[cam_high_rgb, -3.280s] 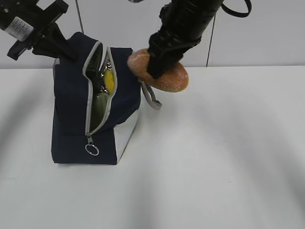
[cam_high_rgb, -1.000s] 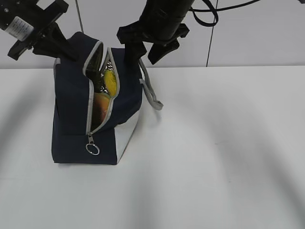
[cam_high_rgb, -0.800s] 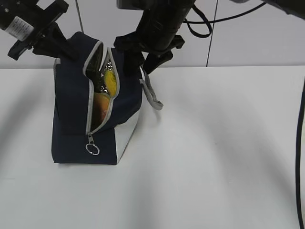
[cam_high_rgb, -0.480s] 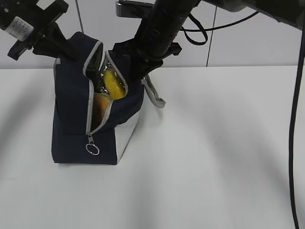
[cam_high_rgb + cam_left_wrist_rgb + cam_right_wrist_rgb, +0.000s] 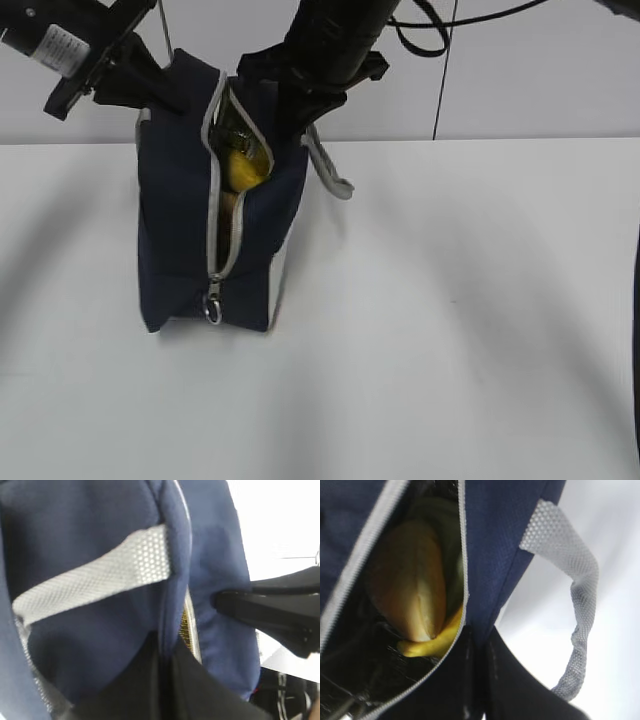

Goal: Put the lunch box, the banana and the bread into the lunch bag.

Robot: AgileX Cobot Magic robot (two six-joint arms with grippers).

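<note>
Lunch bag hangs from both grippers, left-centre of the exterior view, over a white table; zipper slit faces the camera, open at the top, ring pull low near the base. Left gripper, upper left of frame, is clenched on the bag's left top edge; the left wrist view shows navy cloth and a grey mesh handle right against the dark jaws, which pinch the cloth fold. Right gripper, top centre, is clamped shut on the bag's right lip beside the opening; in the right wrist view its jaws meet on the navy edge at bottom centre, with the other grey handle hanging loose at right. Contents: bread sits inside, centre-left of the right wrist view, pale slash showing, with the banana curling under and beside it; banana also shows yellow in the slit, exterior. Lunch box: can't confirm; a greenish patch behind the bread may be its lid, too dim to say. Step, as I read it: loading looks done, both arms now hold the mouth, lifting the bag and moving it to the right. Next calls for: keep hold of both lips and carry the bag on to the right, letting go only once it's set down.
</note>
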